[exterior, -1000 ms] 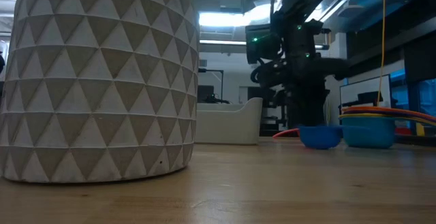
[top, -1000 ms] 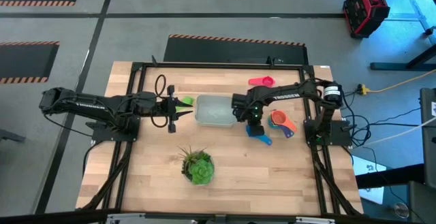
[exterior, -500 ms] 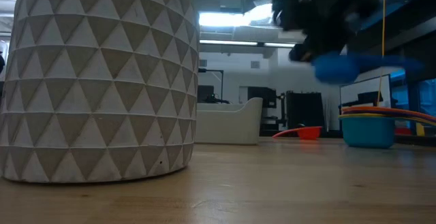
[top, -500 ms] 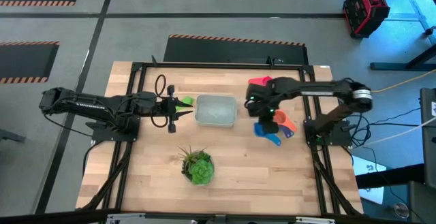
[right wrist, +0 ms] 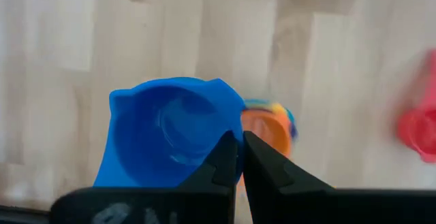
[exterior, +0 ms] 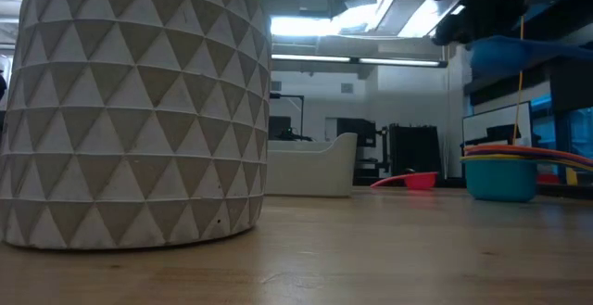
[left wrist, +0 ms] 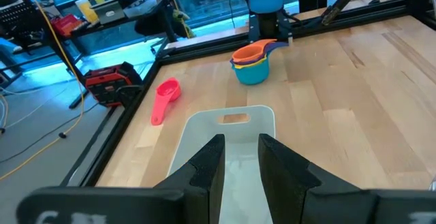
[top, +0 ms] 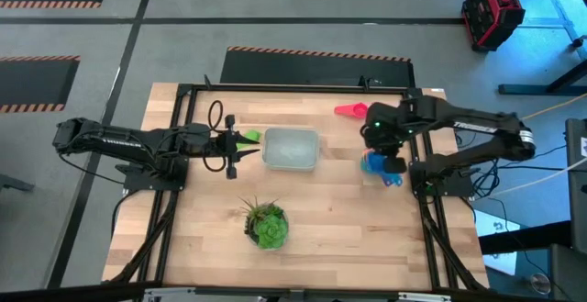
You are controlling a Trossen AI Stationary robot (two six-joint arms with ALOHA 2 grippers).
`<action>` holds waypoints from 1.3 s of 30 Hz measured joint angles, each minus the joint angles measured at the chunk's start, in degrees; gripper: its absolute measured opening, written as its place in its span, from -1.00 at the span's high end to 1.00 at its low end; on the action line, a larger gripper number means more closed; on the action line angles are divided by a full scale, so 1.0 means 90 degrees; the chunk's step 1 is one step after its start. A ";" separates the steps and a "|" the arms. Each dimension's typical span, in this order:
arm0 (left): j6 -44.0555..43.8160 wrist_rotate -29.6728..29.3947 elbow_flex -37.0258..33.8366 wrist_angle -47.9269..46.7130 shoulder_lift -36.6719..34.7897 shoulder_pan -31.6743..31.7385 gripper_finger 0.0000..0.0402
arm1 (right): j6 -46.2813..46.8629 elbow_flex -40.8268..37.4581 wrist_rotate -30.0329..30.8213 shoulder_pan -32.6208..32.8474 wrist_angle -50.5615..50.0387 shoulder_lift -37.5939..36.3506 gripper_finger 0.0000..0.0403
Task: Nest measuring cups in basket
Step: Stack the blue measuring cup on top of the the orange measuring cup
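Note:
My right gripper [top: 378, 155] is shut on a blue measuring cup [right wrist: 167, 132] and holds it in the air over a stack of orange, yellow, purple and blue cups [left wrist: 253, 64]. A pink cup [top: 351, 110] lies on the table farther back. The pale basket [top: 292, 148] stands mid-table on its base. My left gripper [top: 235, 146] is open at the basket's left end, level with the table, with a green cup [top: 248, 137] lying by its fingertips. My right gripper pinches the blue cup's side wall at the rim [right wrist: 230, 125], one finger [right wrist: 225, 159] on the inner side and one [right wrist: 257, 161] on the outer. The fingers come from above, pointing down. The cup hangs lifted clear, mouth up, above the stack [right wrist: 271, 132].
A potted plant [top: 266, 225] in a white patterned pot [exterior: 130, 110] stands near the table's front edge. A black frame runs around the table top [top: 193, 192]. Bare wood lies between the basket and the stack.
My right gripper has lifted the blue cup off the table beside the basket's right end. It has carried the cup up and toward the table's right edge, until it hangs over the stack of cups. The left arm has kept still.

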 joint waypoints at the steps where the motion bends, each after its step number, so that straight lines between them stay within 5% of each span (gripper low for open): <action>1: 0.0000 -0.0002 0.0000 0.0000 0.0000 0.0000 0.59 | 0.0002 0.0000 0.0057 -0.0025 -0.0046 -0.0025 0.90; 13: 0.0000 -0.0002 0.0000 0.0002 0.0000 -0.0001 0.59 | -0.0454 -0.0026 0.0143 -0.1017 -0.0009 -0.0026 0.90; 21: 0.0002 -0.0002 0.0000 0.0002 0.0000 -0.0002 0.59 | -0.1160 -0.1359 -0.0335 -0.1619 0.0587 -0.0027 0.94; 39: 0.0002 -0.0002 0.0000 0.0002 0.0000 -0.0002 0.59 | -0.1525 -0.2427 -0.0357 -0.2012 0.1792 -0.0022 0.91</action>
